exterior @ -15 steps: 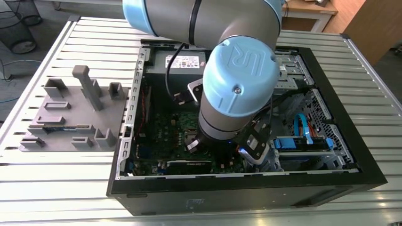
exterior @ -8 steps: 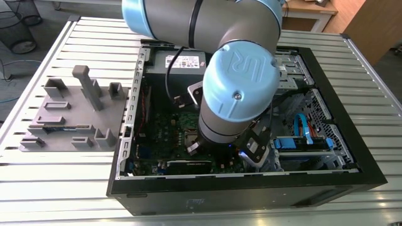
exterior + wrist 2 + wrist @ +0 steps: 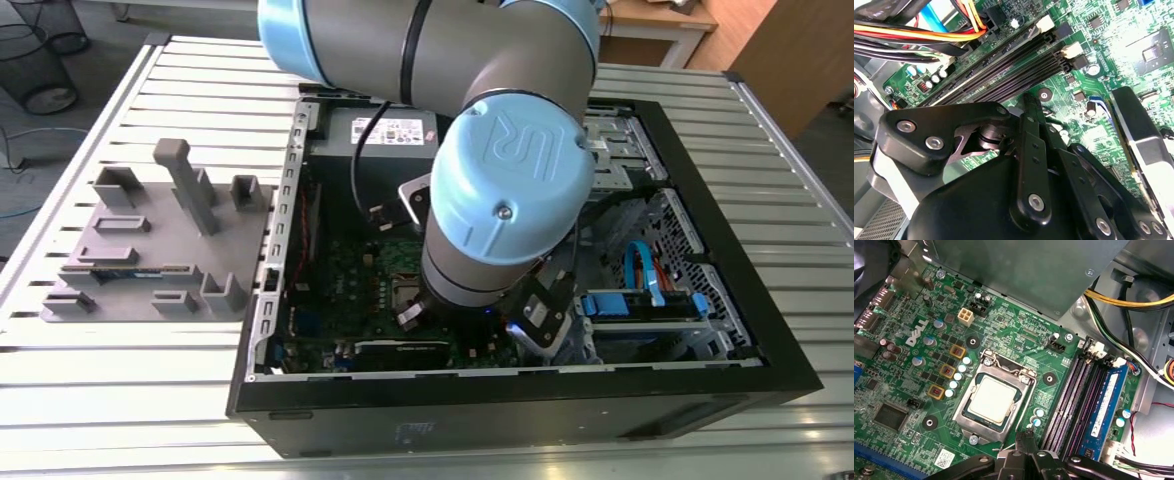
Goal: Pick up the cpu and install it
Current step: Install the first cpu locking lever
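First wrist view has the cpu [image 3: 991,399] lying flat inside the silver socket frame [image 3: 965,409] on the green motherboard [image 3: 904,385], its pale metal top facing up. The gripper [image 3: 1026,432] hangs just beside one corner of that frame, between it and the black memory slots [image 3: 1066,400], holding nothing. Its thin fingertips look pressed together, though their ends are hard to make out. In the exterior view the arm [image 3: 507,180] reaches down into the open computer case [image 3: 534,405].
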